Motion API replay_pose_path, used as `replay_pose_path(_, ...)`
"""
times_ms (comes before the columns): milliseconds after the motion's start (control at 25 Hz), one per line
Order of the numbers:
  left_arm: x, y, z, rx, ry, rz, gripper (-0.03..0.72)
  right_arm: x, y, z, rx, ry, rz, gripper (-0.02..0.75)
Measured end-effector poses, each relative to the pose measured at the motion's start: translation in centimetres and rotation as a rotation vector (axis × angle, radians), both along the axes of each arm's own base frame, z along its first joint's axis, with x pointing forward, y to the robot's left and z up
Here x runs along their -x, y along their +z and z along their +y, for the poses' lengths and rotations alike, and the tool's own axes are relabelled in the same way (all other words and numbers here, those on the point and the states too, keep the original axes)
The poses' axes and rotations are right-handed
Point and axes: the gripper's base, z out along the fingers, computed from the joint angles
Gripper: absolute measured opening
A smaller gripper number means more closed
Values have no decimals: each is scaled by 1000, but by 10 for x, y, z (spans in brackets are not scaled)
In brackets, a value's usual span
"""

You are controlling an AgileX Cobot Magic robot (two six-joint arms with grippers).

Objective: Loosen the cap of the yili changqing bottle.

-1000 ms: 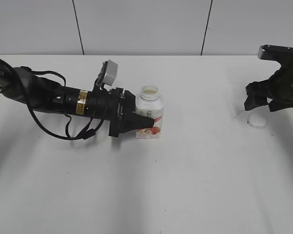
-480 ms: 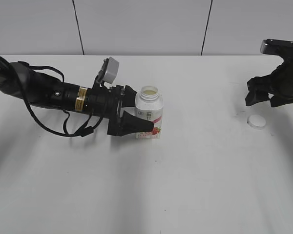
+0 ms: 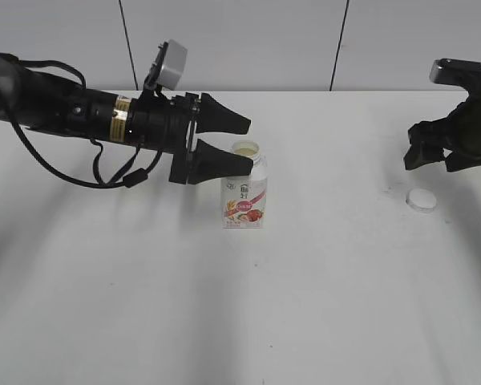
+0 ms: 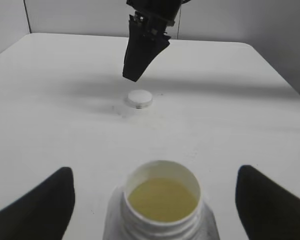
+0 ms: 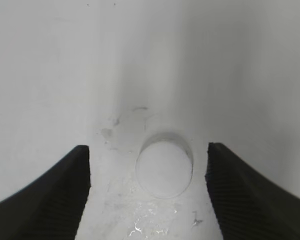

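Note:
The yili changqing bottle (image 3: 244, 191) stands upright mid-table with its neck open; pale liquid shows inside in the left wrist view (image 4: 162, 199). Its pink-red label faces front. The white cap (image 3: 422, 200) lies flat on the table at the right, also in the right wrist view (image 5: 164, 162) and far off in the left wrist view (image 4: 139, 98). My left gripper (image 3: 239, 144) is open, raised just left of and above the bottle's neck, touching nothing. My right gripper (image 3: 435, 158) is open and empty, hovering above the cap.
The white table (image 3: 248, 305) ends at a grey panelled wall (image 3: 240, 40) behind. Small wet spots (image 5: 150, 220) lie on the table beside the cap. The left arm's cables (image 3: 112, 172) hang over the table's left part.
My left gripper has let go of the bottle's body, opened, and risen up to neck height. The right gripper has lifted slightly above the cap lying on the table.

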Motion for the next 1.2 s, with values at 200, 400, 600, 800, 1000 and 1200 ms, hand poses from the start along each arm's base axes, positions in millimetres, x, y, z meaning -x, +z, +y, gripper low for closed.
replay_pose_path(200, 0, 34, 12, -17, 33, 19, 593, 6, 29, 1, -9, 11, -39, 566)
replay_pose_path(400, 5, 82, 27, -35, 77, 15, 592, 13, 71, 2, -12, 18, -138, 566)
replay_pose_path(600, 15, 131, 44, -72, 160, 8, 592, 23, 100, 3, -13, 23, -205, 566)
replay_pose_path(800, 10, 159, 73, -86, 348, -30, 590, 32, 116, 3, -16, 30, -229, 566)
replay_pose_path(1000, -7, 165, 108, -140, 548, -153, 590, 37, 122, 4, -22, 40, -222, 566)
replay_pose_path(1200, -16, 165, 137, -228, 605, -342, 590, 38, 123, 4, -15, 44, -222, 566)
